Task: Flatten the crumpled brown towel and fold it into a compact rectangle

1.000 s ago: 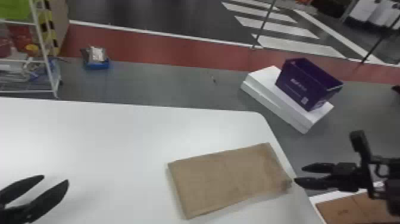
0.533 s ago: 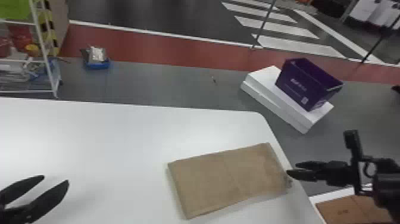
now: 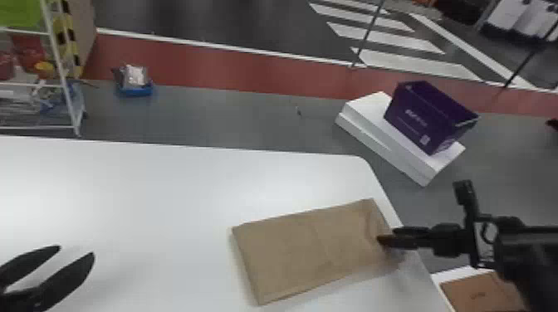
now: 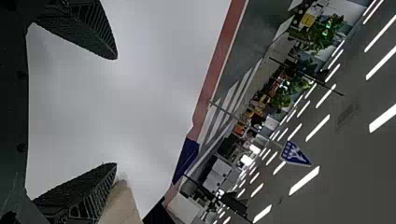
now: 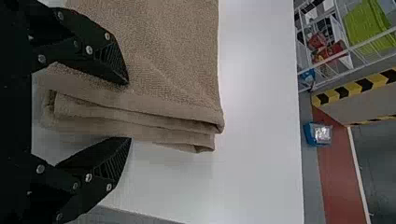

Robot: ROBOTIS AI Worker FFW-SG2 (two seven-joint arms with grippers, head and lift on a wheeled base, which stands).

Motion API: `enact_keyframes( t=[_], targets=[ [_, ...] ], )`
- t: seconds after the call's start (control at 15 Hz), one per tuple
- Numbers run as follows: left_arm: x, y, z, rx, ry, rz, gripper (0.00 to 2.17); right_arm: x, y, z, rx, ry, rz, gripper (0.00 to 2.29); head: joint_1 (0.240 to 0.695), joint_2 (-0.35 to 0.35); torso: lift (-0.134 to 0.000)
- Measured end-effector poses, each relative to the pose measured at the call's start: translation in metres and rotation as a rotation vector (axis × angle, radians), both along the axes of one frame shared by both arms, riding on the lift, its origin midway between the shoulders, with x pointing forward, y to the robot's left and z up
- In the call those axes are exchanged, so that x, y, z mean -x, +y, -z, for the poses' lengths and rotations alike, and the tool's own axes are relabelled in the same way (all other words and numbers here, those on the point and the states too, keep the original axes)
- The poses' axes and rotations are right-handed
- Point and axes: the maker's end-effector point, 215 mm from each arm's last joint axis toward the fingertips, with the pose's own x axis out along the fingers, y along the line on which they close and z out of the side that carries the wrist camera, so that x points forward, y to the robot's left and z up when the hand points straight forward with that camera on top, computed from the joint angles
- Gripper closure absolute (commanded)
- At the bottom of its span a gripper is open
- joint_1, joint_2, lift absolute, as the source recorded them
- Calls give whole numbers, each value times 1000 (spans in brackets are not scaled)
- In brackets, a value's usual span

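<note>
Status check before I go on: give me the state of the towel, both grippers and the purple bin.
Towel: lying flat on the table, folded in layers, roughly rectangular, slightly creased near its right end.
Left gripper: open, empty, over the table.
Right gripper: open, at the towel's layered edge, not closed on it.
Purple bin: resting on a white stack beyond the table.
</note>
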Motion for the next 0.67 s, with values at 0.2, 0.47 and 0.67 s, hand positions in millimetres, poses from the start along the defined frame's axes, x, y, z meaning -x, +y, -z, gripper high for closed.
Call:
enact_keyframes(
  t=[0.2, 0.47, 0.67],
  targets=[
    [0, 1, 0, 0, 1, -1, 63, 0, 3, 0, 0, 1, -14, 1150, 695, -350, -124],
    [1, 1, 1, 0, 1, -1, 63, -8, 9, -14, -53, -42, -2, 1150, 695, -350, -124],
    [1, 5, 0, -1, -1, -6, 63, -12, 35, -51, -163, -97, -17, 1146, 695, -350, -124]
  ],
)
